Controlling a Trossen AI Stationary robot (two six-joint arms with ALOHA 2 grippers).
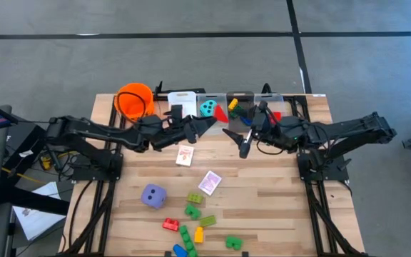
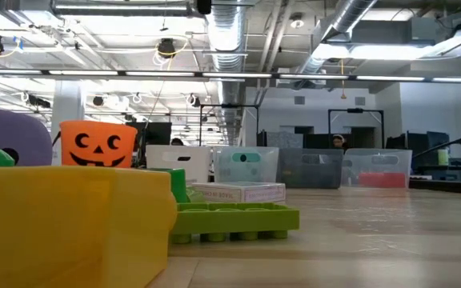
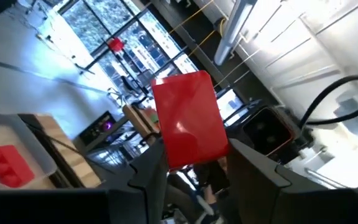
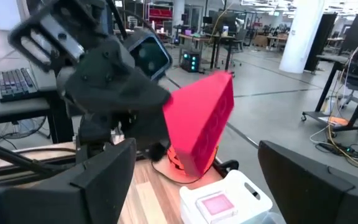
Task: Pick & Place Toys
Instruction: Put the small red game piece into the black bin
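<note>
A flat red brick (image 3: 190, 115) is up in the air at the table's far middle, with my left gripper (image 3: 194, 169) shut on it. In the high view it shows beside the teal die (image 1: 207, 108), which lies in a clear bin. My right gripper (image 1: 240, 141) stands open just right of it, facing the red brick (image 4: 201, 124), and its fingers (image 4: 104, 177) hold nothing. On the near half of the table lie a purple die (image 1: 153, 195), two pink-backed cards (image 1: 185, 155) (image 1: 210, 182), and several loose bricks (image 1: 192, 211). My left gripper pinches the red brick by its near end (image 3: 188, 158) between its two fingers. They come about level from the table's left. The rest of the brick sticks out past the fingertips, tilted, and it is lifted clear of the table.
Along the far edge stand an orange bucket (image 1: 135, 98), a white bin (image 1: 180, 98) and clear bins, one with several bricks (image 1: 237, 111), one with a red brick (image 1: 275, 114). A yellow brick (image 2: 70, 224) and a green brick (image 2: 230, 218) lie close to the low camera.
</note>
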